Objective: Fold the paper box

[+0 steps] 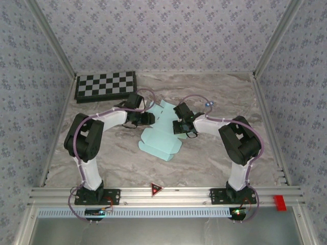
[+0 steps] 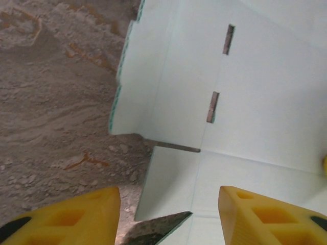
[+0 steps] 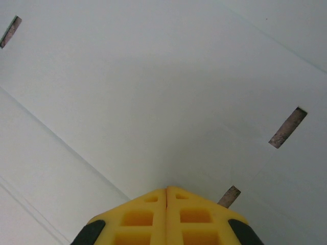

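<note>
paper box (image 1: 162,137): one sheet | checkerboard (image 1: 106,85): one | red block (image 1: 279,201): one

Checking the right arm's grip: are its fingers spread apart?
No, the right fingers are pressed together with no gap, the paper box beyond them.

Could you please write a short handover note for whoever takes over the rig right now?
Left gripper: open, jaws either side of a flap edge on the left of the paper box, nothing clamped.
Right gripper: shut, tip down over the sheet's middle beside a slot; I cannot tell whether it touches.
The paper box lies between both grippers, in front of the checkerboard.
Done: nothing visibly locked; the sheet looks mostly flat.
Left: raise the sides, tuck the tabs into the slots and close it.
</note>
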{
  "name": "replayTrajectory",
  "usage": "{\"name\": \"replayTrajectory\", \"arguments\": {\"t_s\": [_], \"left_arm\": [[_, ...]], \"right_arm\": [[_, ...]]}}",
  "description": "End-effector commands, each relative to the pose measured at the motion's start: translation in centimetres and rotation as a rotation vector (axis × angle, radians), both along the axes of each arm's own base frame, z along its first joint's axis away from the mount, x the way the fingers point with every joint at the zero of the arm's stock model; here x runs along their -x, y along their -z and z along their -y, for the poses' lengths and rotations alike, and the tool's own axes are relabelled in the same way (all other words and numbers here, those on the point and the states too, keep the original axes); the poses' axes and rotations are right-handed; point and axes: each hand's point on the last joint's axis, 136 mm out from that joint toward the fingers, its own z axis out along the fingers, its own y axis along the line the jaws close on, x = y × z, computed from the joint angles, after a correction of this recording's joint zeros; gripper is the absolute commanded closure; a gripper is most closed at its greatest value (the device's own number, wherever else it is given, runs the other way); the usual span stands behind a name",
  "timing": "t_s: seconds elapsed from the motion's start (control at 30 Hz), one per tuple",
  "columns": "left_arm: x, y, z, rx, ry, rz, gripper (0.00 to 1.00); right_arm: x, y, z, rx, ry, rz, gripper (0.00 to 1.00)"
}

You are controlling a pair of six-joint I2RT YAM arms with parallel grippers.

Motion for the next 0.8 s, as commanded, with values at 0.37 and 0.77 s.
{"name": "replayTrajectory", "arguments": {"t_s": [0.37, 0.77], "left_arm": [[0.5, -2.3, 1.9, 0.119, 0.064, 0.064, 0.60], [1.2, -3.5, 3.5, 0.140, 0.123, 0.094, 0.61]], "right_arm": [[1.9, 2.4, 1.1, 0.052, 0.024, -0.077, 1.00], [1.9, 2.8, 1.2, 0.052, 0.040, -0.090, 1.00]]}}
